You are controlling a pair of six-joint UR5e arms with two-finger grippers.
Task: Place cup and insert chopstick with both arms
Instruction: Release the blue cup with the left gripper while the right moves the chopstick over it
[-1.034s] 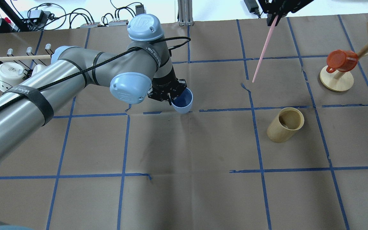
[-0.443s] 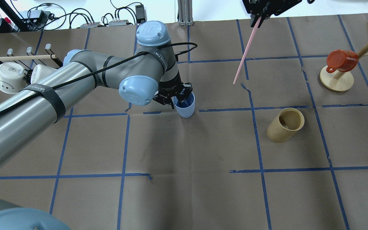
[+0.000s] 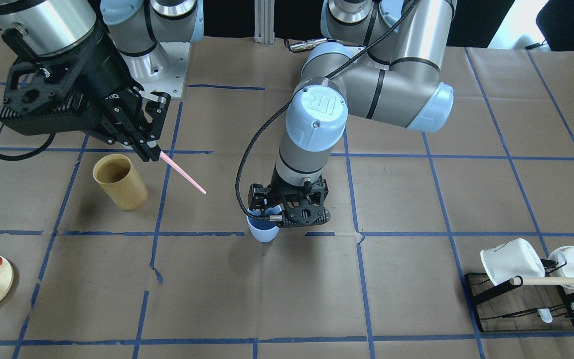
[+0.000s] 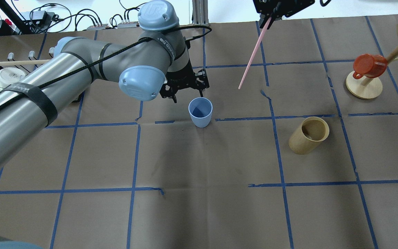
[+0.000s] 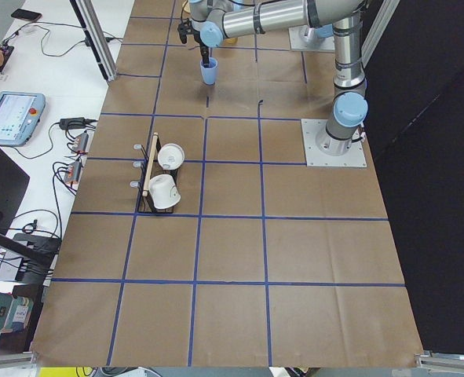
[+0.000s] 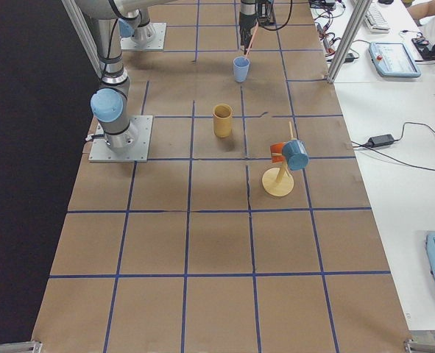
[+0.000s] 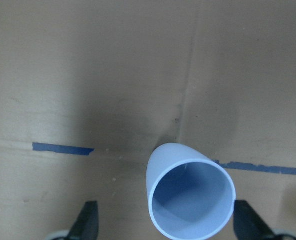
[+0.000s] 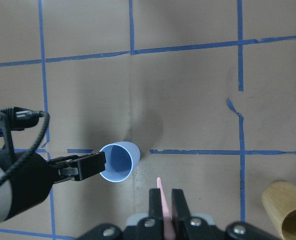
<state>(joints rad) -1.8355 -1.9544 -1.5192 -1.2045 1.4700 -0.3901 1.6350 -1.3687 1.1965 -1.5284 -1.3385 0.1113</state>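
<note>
The light blue cup (image 4: 200,112) stands upright on the brown table, free of any gripper; it also shows in the front view (image 3: 263,231). My left gripper (image 4: 188,95) is open and empty, just above the cup. In the left wrist view both fingertips (image 7: 87,221) flank the cup (image 7: 190,195) with a gap only on the left. My right gripper (image 4: 268,19) is shut on the pink chopstick (image 4: 252,55), held slanted in the air to the cup's right. The right wrist view shows the stick (image 8: 161,192) between the fingers, its tip near the cup (image 8: 118,161).
A tan wooden cylinder (image 4: 309,135) stands right of the cup. A mug tree with a red mug (image 4: 370,65) is at the far right. A black rack with white mugs (image 3: 526,279) and a wooden dowel is on the far left of the overhead view.
My left gripper set the tilted cup upright, opened and lifted off it. My right gripper carried the chopstick leftward, toward the cup.
</note>
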